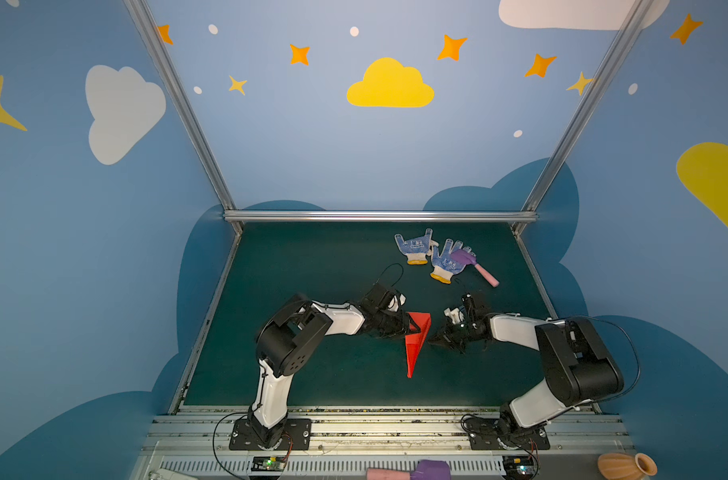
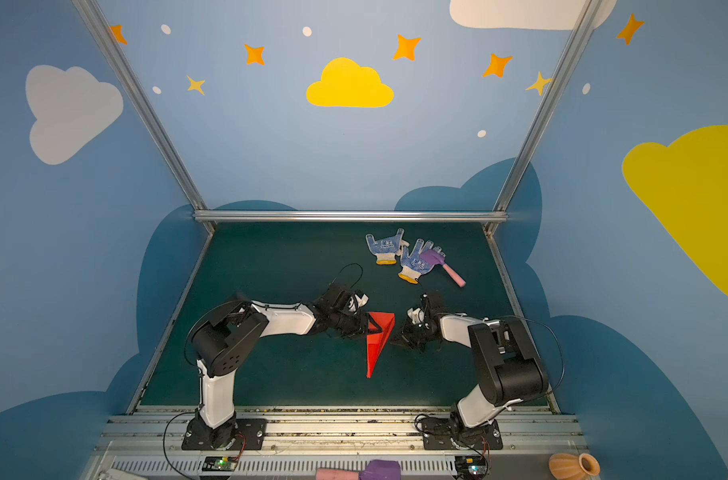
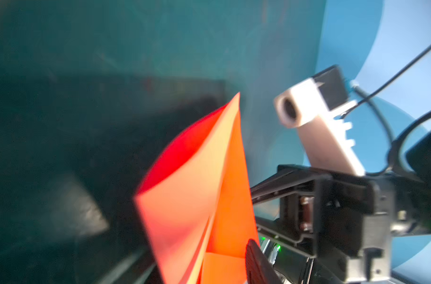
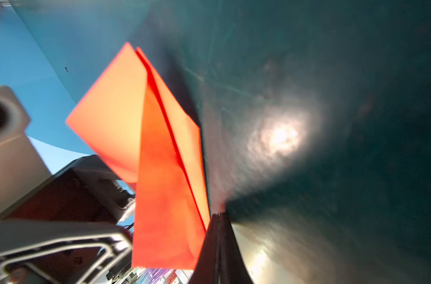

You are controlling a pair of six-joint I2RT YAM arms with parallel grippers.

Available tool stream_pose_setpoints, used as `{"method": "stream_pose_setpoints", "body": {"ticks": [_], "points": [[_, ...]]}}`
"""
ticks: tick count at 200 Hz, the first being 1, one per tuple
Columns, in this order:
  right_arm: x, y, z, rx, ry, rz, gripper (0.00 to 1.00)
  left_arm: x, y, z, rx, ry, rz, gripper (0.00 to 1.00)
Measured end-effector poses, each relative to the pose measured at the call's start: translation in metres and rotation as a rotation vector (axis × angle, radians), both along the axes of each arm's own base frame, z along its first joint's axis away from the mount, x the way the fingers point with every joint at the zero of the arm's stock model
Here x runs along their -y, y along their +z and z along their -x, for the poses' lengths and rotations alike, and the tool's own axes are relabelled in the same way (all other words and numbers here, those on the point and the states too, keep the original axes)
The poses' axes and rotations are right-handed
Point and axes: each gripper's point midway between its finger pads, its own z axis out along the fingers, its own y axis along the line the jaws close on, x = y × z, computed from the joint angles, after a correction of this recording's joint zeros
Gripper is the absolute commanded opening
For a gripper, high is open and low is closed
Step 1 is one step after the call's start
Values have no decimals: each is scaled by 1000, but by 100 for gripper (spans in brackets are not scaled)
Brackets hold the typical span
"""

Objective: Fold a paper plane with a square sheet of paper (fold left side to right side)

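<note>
Both top views show the red paper plane lying mid-way across the green mat, nose toward 6 o'clock, one wing standing up. At its 9 o'clock sits the left gripper — jaws partway apart, straddling that raised wing; whether they pinch it I can't tell. At 3 o'clock is the right gripper, jaws pressed together, tip just beside the plane's edge. Dotted gloves and a toy shovel lie toward 1 o'clock.
</note>
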Motion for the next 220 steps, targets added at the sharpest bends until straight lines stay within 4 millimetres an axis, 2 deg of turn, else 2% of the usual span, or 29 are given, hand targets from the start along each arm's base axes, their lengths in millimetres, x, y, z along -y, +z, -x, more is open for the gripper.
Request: {"method": "stream_pose_setpoints", "body": {"ticks": [40, 69, 88, 107, 122, 153, 168, 188, 220], "points": [[0, -1, 0, -3, 2, -1, 0, 4, 1, -3, 25, 21, 0, 25], [0, 0, 0, -5, 3, -9, 0, 8, 1, -4, 37, 31, -23, 4], [0, 2, 0, 3, 5, -9, 0, 5, -1, -8, 63, 57, -62, 3], [1, 3, -1, 20, 11, 5, 0, -14, 3, -13, 115, 113, -172, 3], [2, 6, 1, 39, 23, 27, 0, -34, 28, -19, 200, 165, -255, 3], [6, 13, 10, 54, 49, 65, 0, -66, 105, -41, 421, 275, -375, 3], [4, 15, 15, 61, 73, 76, 0, -80, 123, -47, 489, 305, -445, 3], [-2, 16, 21, 61, 105, 84, 0, -100, 115, -49, 521, 310, -578, 3], [-16, 19, 28, 76, 161, 91, 0, -123, 71, -45, 491, 259, -792, 3]]}}
